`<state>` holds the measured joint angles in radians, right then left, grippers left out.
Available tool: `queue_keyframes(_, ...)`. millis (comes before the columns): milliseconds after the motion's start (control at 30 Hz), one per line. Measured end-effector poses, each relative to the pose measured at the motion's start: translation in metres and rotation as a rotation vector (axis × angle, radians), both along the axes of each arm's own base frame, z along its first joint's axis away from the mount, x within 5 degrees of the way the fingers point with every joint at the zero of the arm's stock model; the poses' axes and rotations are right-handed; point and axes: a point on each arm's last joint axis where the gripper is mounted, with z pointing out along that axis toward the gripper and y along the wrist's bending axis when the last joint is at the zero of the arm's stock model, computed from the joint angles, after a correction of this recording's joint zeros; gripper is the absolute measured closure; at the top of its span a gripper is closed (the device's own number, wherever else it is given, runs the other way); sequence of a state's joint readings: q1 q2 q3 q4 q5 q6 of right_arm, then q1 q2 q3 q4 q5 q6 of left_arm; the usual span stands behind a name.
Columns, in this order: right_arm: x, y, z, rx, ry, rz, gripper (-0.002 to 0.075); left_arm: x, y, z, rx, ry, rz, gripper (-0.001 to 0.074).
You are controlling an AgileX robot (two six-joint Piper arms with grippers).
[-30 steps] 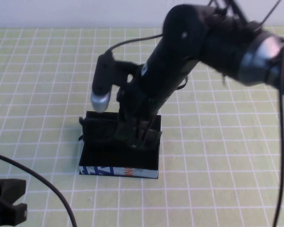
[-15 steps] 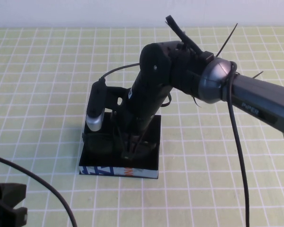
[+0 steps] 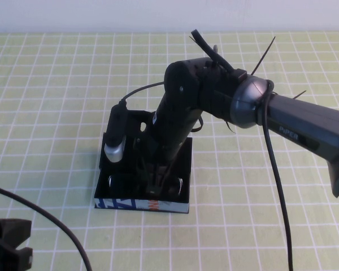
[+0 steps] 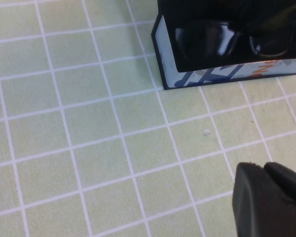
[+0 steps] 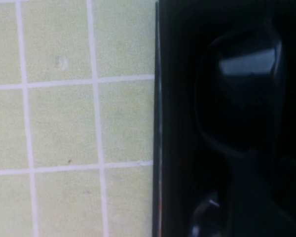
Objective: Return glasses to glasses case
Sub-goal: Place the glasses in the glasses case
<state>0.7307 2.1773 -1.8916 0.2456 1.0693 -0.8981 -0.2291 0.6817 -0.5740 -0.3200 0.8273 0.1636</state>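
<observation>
Your right gripper (image 3: 156, 186) reaches down into the glasses case (image 3: 142, 204), though you cannot tell whether it grips the glasses (image 4: 234, 42) lying inside, while your left gripper (image 3: 8, 245), shut and empty, waits near-left.

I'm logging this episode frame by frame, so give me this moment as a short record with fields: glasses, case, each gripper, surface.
glasses: the glasses lie inside the case, lenses facing up
case: the glasses case sits open on the table, pale blue side towards the robot
right gripper: the right gripper is down inside the case over the glasses; grip not clear
left gripper: the left gripper is held up at the robot's near left, away from the case
surface: green checked table
</observation>
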Motion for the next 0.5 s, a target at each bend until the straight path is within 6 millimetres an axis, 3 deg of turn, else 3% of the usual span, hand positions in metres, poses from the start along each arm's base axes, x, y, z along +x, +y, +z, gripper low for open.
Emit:
queue_keyframes(133, 0.0, -0.001, 0.001, -0.007, -0.01, 0.002, 0.0554, -0.001, 0.0, -0.001, 0.005, 0.007, -0.007, 0.0738)
queue_keyframes(233, 0.001, -0.004, 0.013, -0.011, -0.05, 0.009, 0.0552, -0.002, 0.0, -0.002, 0.02, 0.021, -0.026, 0.0738)
queue_keyframes(367, -0.001, -0.008, 0.048, 0.01, -0.118, 0.021, 0.0589, -0.003, 0.0, -0.003, 0.063, 0.011, -0.082, 0.0738)
queue_keyframes(500, -0.002, -0.016, 0.091, 0.078, -0.173, -0.029, 0.0694, 0.002, -0.002, -0.007, 0.123, 0.013, -0.161, 0.0738)
